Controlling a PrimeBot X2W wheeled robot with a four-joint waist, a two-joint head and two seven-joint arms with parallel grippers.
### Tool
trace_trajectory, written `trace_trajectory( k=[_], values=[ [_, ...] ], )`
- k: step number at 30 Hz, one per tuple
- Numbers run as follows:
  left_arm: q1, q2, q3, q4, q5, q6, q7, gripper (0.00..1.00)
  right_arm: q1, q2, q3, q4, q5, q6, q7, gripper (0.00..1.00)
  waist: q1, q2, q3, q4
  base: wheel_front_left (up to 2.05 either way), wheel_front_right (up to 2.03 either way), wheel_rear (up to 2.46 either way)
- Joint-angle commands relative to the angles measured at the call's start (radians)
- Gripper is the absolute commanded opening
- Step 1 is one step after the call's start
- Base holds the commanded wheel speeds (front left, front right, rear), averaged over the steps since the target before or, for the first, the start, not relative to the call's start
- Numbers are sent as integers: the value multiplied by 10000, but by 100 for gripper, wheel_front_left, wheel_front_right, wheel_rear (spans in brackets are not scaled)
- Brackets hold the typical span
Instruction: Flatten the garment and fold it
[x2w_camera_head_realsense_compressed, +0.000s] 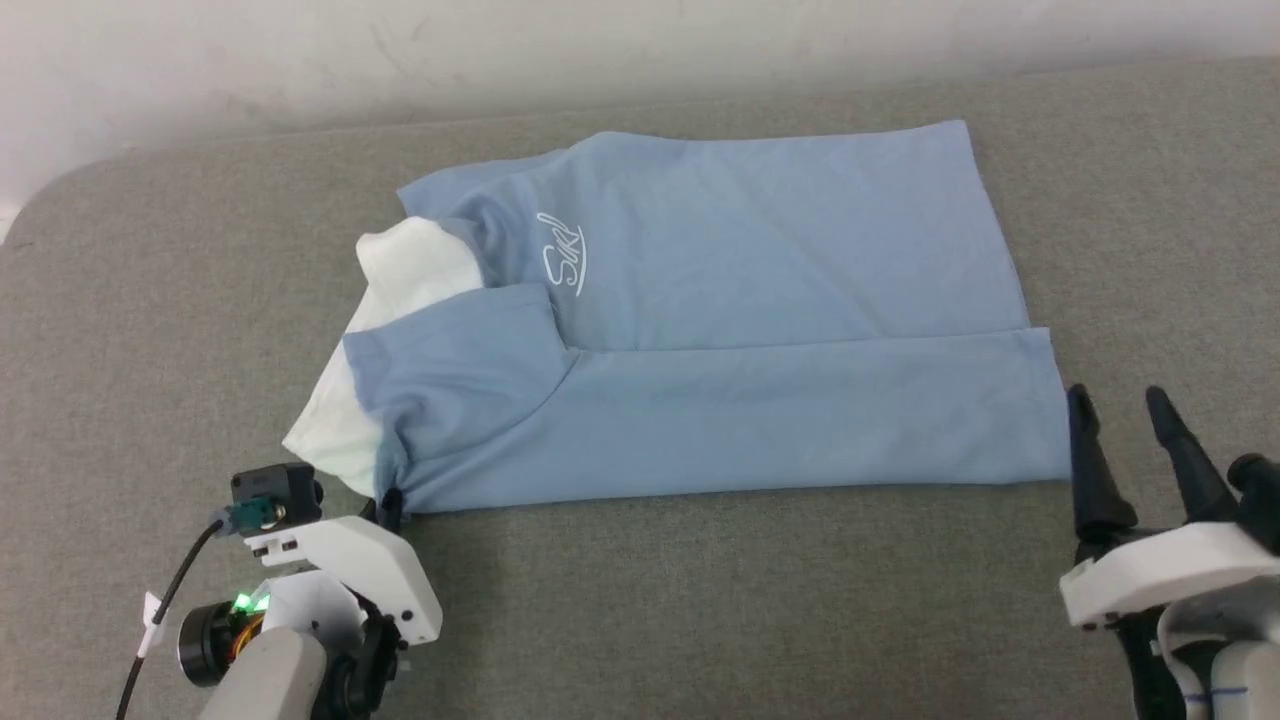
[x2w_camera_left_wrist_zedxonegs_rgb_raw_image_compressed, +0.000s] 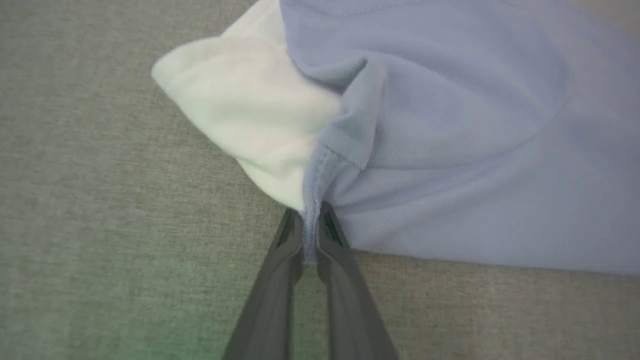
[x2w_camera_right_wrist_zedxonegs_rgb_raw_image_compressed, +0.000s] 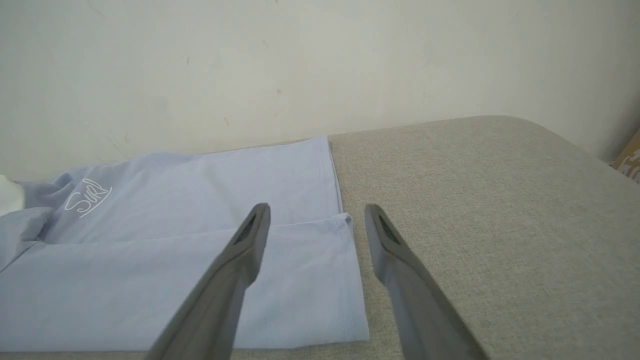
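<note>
The garment (x2w_camera_head_realsense_compressed: 760, 300), soft light knit, will probably sag (so hold seams): left claw (x2w_camera_left_wrist_zedxonegs_rgb_raw_image_compressed: 310, 235) pinches its folded seam, right claw (x2w_camera_right_wrist_zedxonegs_rgb_raw_image_compressed: 317, 210) is spread beside its hem corner.

Head view: high vantage, facing forward and down across grey worktop (x2w_camera_head_realsense_compressed: 700, 600) toward pale wall (x2w_camera_head_realsense_compressed: 300, 60); mid-range, whole garment (x2w_camera_head_realsense_compressed: 750, 260) framed.
Left wrist view: very close, steeply down along left end effector (x2w_camera_left_wrist_zedxonegs_rgb_raw_image_compressed: 309, 212) onto white-and-blue garment corner.
Right wrist view: low, near level along right end effector (x2w_camera_right_wrist_zedxonegs_rgb_raw_image_compressed: 317, 210), facing wall.
Shared: garment corner, head and left wrist; script logo (x2w_camera_head_realsense_compressed: 562, 255), head and right wrist.
</note>
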Motion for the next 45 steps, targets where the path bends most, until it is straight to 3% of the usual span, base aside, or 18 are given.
trace_trajectory(
  k=[1,6,12,16,17,18,20,24,30,34,38,45],
  values=[
    [191,-73,-158,173,-67,-58,171,0,-186,24,-50,51,-52,-9,59,100,0,0,4,22,0,0,0],
    [197,-98,-232,-47,-60,-100,87,0,-799,25,-788,1133,-173,-9,1254,100,0,0,66,196,0,0,0],
    [70,-87,-370,-161,-4,-205,37,0,-1716,25,-1291,2483,-653,-9,4129,100,0,0,209,431,0,0,0],
    [-14,-59,-441,-180,54,-271,-55,0,-1999,25,-1264,2589,-1026,-9,5924,100,0,0,294,520,0,0,0],
    [-26,-57,-454,-181,64,-282,-85,0,-2018,25,-1289,2556,-1073,-9,6359,45,0,0,306,531,0,0,0],
    [-35,-57,-467,-178,65,-297,-101,0,-2030,25,-1313,2481,-1089,-9,6723,35,0,0,319,540,0,0,0],
    [-49,-44,-486,-178,73,-337,-166,0,-2033,25,-1302,2252,-1129,-9,7235,0,0,0,331,554,0,0,0],
    [-117,8,-511,-197,217,-424,-573,0,-2000,25,-1265,1626,-1158,-9,7261,0,0,0,253,582,0,0,0],
    [-102,168,-429,-501,882,-199,-2015,0,-1616,26,-1214,542,-407,-9,5441,0,0,0,-136,603,0,0,0],
    [354,396,-320,-1019,1080,86,-2324,0,-937,26,-1300,-139,-7,-9,4774,0,0,0,-474,577,0,0,0],
    [1211,792,-353,-1680,1134,382,-1814,0,126,26,-1558,-759,206,-9,5094,0,0,0,-749,542,0,0,0],
    [2900,1242,-787,-2697,821,829,122,0,1980,26,-2164,-1110,131,-9,6746,0,0,0,-993,589,0,0,0]
  ],
)
